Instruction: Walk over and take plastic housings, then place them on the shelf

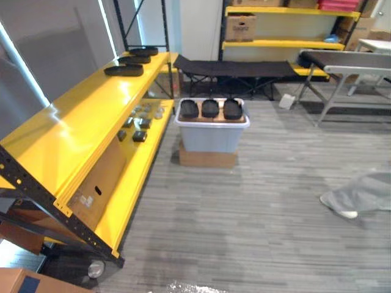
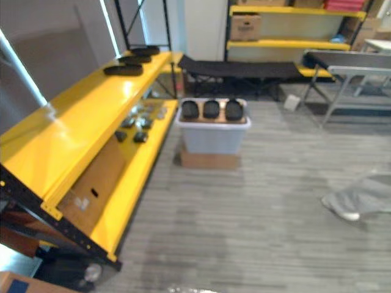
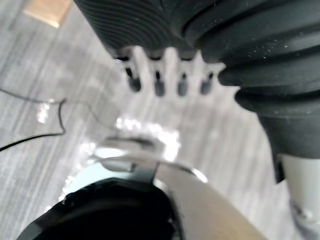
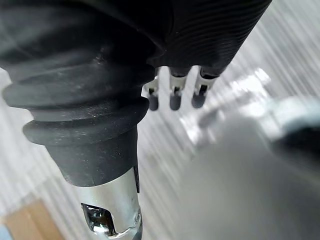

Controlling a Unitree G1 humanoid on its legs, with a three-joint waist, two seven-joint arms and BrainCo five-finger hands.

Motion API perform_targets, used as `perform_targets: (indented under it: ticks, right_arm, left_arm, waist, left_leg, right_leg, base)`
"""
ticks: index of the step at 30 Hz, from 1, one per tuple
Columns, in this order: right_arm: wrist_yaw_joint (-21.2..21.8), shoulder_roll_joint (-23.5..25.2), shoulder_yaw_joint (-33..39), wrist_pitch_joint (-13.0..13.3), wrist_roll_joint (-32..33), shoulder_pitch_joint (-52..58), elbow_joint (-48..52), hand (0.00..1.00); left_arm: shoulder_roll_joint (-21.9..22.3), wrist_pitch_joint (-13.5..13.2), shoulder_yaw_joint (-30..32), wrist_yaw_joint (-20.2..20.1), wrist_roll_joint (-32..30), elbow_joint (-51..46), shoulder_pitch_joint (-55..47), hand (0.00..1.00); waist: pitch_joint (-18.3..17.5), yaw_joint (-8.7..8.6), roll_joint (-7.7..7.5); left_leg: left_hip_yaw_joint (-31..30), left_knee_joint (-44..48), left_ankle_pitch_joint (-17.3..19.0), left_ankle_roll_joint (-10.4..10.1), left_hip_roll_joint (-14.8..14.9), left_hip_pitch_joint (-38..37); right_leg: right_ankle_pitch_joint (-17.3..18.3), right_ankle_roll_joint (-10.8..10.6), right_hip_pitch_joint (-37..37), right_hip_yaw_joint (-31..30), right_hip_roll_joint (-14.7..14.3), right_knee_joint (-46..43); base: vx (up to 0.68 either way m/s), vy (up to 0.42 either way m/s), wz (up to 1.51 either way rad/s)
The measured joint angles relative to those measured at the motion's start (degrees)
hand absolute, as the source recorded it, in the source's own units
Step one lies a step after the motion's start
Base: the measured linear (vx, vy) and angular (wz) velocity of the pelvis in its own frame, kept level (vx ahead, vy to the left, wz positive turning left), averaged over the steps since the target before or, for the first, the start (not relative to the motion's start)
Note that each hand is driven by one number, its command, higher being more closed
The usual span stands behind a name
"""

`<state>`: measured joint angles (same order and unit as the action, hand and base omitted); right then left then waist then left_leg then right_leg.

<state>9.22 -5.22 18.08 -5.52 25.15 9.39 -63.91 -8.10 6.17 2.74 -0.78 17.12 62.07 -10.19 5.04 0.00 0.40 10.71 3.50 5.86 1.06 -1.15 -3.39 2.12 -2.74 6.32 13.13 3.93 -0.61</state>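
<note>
Three plastic housings (image 1: 210, 108) sit side by side atop the grey bin (image 1: 211, 139), dead ahead, long axes pointing away from us. Left hand (image 3: 159, 82) and right hand (image 4: 174, 96) hang loose-fingered, empty, well apart from them; neither looks nearer.

Bright w/ glare on shelf (image 1: 85, 128)

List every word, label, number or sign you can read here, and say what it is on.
No text is legible.
Brown cardboard box on the far yellow shelf: dark print on its front, too small to read.
Leaning cardboard box in the near yellow rack: small dark marks, too blurred to read.
Black plastic housings on the pale grey bin: no lettering visible.
</note>
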Motion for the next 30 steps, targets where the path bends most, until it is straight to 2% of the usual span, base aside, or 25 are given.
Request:
perform_targets:
  ticks: [9,12,25,30]
  right_arm:
    - [-0.47,1.6,2.21,0.0,-0.08,-2.51,-0.71,0.0]
    - [-0.51,2.13,3.31,-0.02,-0.07,-3.87,-0.71,0.0]
    - [-1.17,2.66,3.2,0.04,-0.03,-4.62,-0.71,0.0]
    - [-1.7,2.81,2.94,0.04,-0.05,-4.57,-0.71,0.0]
  left_arm:
    - [0.13,-0.46,1.11,0.27,0.51,2.1,2.25,0.0]
    - [0.11,-0.36,1.05,0.32,0.53,2.1,2.82,0.0]
    - [0.14,-0.37,1.01,0.65,0.58,2.1,2.92,0.0]
    - [0.07,-0.51,1.02,0.6,0.59,2.1,2.89,0.0]
  waist:
    - [0.97,-0.26,-0.9]
    - [2.16,-0.27,-1.08]
    - [2.48,-0.26,-1.17]
    - [2.57,-0.26,-1.33]
  left_leg:
    - [0.96,-6.18,-1.49,-0.42,-0.76,-5.71]
    - [0.97,-7.2,-1.7,-0.79,-0.78,-7.16]
    - [1.09,-7.93,-1.72,-0.76,-1.84,-7.71]
    - [1.22,-8.12,-2.1,-0.14,-2.06,-7.67]
  right_leg:
    - [-0.49,-1.1,4.0,0.96,-0.11,3.12]
    - [-0.47,-2.94,4.96,1.16,-0.1,3.13]
    - [-0.38,-3.08,4.91,1.18,0.93,2.72]
    - [-0.26,-2.88,4.47,1.17,1.12,2.4]
  base:
    - [0.1,0.013,-0.03]
    - [0.03,0.0,0.0]
    - [-0.03,0.003,0.0]
    - [-0.07,-0.005,-0.02]
